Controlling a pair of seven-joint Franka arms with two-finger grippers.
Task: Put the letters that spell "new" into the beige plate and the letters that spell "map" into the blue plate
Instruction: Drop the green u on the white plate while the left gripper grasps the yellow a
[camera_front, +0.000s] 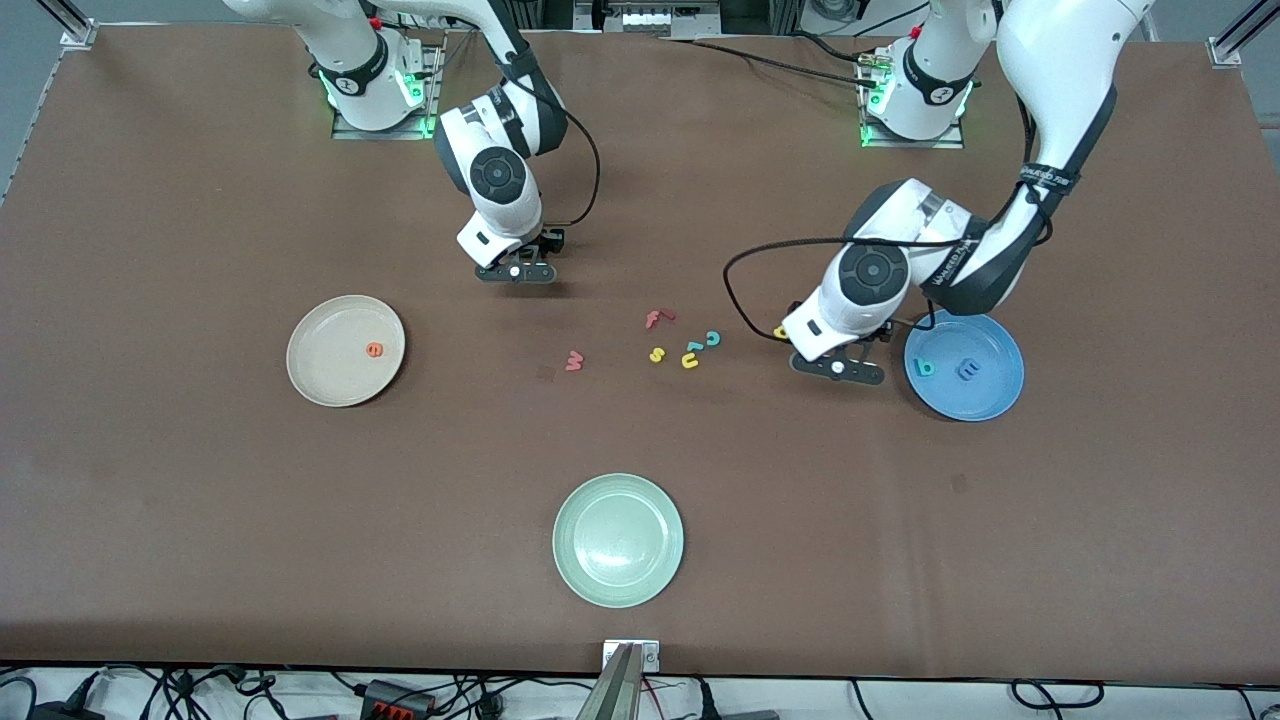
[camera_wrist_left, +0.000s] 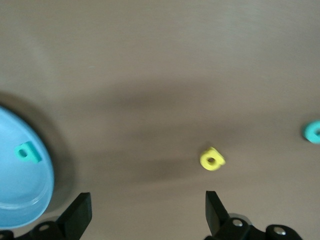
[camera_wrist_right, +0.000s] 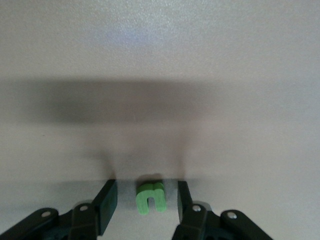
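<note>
The beige plate (camera_front: 330, 352) holds the orange e (camera_front: 374, 350). On the blue plate (camera_front: 990, 340) (camera_wrist_left: 20, 200) lie the teal a (camera_front: 925, 368) (camera_wrist_left: 27, 152) and the blue m (camera_front: 968, 370). My right gripper (camera_front: 515, 272) (camera_wrist_right: 146, 192) is low at the table, its jaws either side of the green n (camera_wrist_right: 151, 197) with a gap on each side. The n is hidden in the front view. My left gripper (camera_front: 838, 367) (camera_wrist_left: 147, 210) hangs open and holds nothing, beside the blue plate. The yellow p (camera_wrist_left: 212, 159) (camera_front: 781, 332) lies close by it. The pinkish-red w (camera_front: 574, 361) lies loose on the table.
A red f (camera_front: 657, 319), yellow s (camera_front: 657, 354), yellow u (camera_front: 690, 361) and teal c (camera_front: 713, 338) (camera_wrist_left: 313, 132) lie in a cluster mid-table. A pale green plate (camera_front: 618, 540) sits nearer the front camera.
</note>
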